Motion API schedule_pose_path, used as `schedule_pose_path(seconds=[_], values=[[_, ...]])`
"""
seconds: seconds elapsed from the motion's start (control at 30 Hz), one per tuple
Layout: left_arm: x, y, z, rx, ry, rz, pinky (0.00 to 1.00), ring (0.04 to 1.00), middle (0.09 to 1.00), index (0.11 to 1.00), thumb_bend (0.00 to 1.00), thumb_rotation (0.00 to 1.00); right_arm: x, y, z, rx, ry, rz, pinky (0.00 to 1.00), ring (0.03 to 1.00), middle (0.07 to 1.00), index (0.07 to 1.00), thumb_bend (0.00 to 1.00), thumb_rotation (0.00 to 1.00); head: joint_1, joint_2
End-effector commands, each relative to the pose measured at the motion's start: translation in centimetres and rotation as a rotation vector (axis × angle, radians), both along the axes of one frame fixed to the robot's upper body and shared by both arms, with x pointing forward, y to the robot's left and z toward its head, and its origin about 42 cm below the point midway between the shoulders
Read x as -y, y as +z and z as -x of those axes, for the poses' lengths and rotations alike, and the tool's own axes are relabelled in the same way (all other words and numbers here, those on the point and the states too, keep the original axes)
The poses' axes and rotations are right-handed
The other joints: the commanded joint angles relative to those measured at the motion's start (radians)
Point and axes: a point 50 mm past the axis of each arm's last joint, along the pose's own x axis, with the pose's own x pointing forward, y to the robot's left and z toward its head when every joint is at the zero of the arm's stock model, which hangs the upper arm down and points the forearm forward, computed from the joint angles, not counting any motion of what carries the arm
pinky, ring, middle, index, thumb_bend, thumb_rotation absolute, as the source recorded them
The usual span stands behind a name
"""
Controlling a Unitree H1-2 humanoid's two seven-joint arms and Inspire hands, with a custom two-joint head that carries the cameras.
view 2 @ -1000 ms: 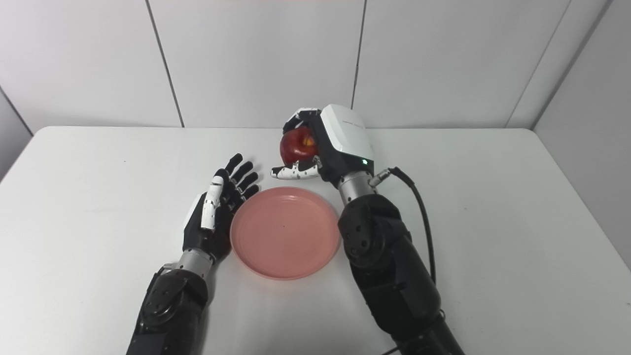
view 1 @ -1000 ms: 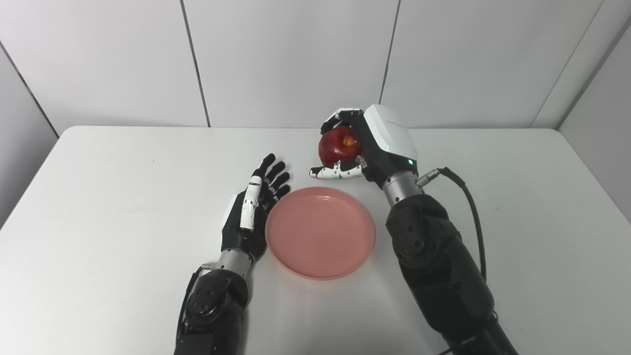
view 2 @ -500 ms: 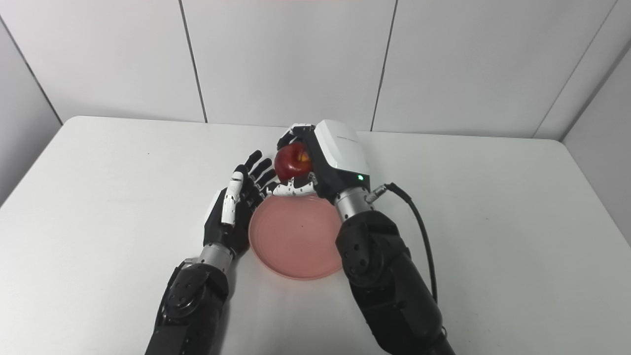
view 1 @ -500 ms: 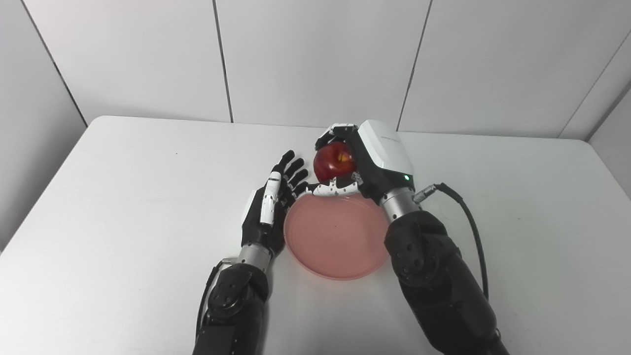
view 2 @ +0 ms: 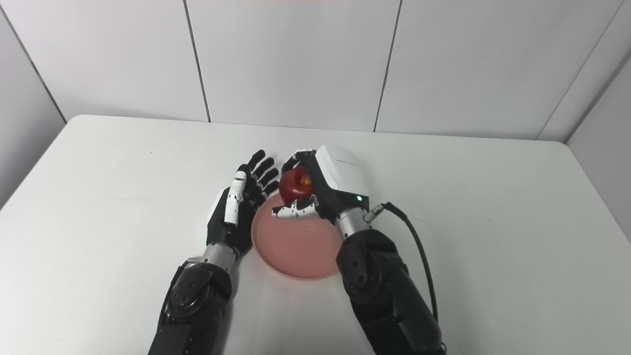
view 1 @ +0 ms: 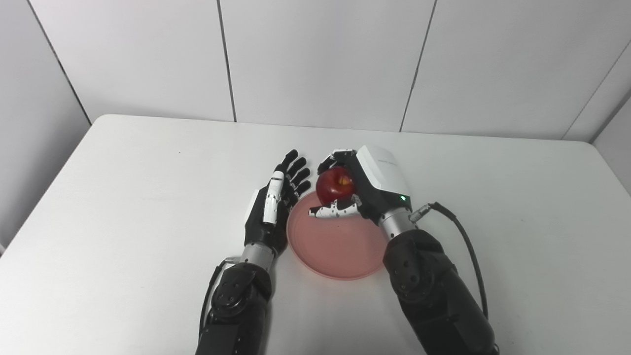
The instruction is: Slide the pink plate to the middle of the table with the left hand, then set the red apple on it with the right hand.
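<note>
Already the right hand [view 1: 362,190], wrapped around the red apple [view 1: 333,184], hung over the pink plate [view 1: 340,246] near its 12 o'clock rim. Plate centre lay toward 6 o'clock. Spread, the left hand [view 1: 271,212] sat at 9 o'clock.

Red apple [view 1: 334,183] with a yellow patch; pink plate [view 1: 340,249]; white bench [view 1: 123,197]; black-and-white robot hands, the right robot hand's [view 1: 362,190] thumb speckled.
</note>
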Motion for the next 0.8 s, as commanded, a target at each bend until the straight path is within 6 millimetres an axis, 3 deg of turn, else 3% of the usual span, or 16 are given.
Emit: schedule_pose_path(seconds=[0.0,0.27,0.3,0.43,0.5,0.77], values=[[0.0,-1.9,0.6,-0.095,0.017,-0.005,0.91,0.921,0.925,0.905,0.35,1.00,-0.2,1.3,-0.2,0.097,0.025,-0.009,0.19,0.285,0.404,0.516,0.52,0.00,0.001,0.001],[-0.1,-1.9,0.6,-0.090,0.010,-0.020,0.92,0.929,0.935,0.920,0.35,1.00,0.0,-0.6,0.2,0.064,0.016,0.014,0.20,0.286,0.404,0.518,0.52,0.00,0.002,0.007],[-0.1,-1.9,0.6,-0.089,0.009,-0.023,0.92,0.931,0.936,0.922,0.36,1.00,0.0,-0.8,0.2,0.059,0.017,0.017,0.20,0.278,0.452,0.495,0.53,0.00,0.002,0.007],[0.0,-1.9,0.7,-0.090,0.007,-0.024,0.92,0.934,0.937,0.924,0.36,1.00,0.0,-1.3,0.3,0.039,0.022,0.016,0.19,0.272,0.473,0.484,0.53,0.00,0.002,0.009],[0.0,-1.9,0.7,-0.088,0.007,-0.025,0.92,0.931,0.935,0.923,0.36,1.00,-0.1,-1.6,0.3,0.037,0.022,0.018,0.19,0.282,0.417,0.510,0.53,0.00,0.002,0.009],[0.0,-1.9,0.7,-0.094,0.009,-0.025,0.92,0.928,0.936,0.923,0.36,1.00,-0.2,-2.5,0.3,0.020,0.018,0.033,0.19,0.278,0.397,0.515,0.52,0.00,0.001,0.010]])
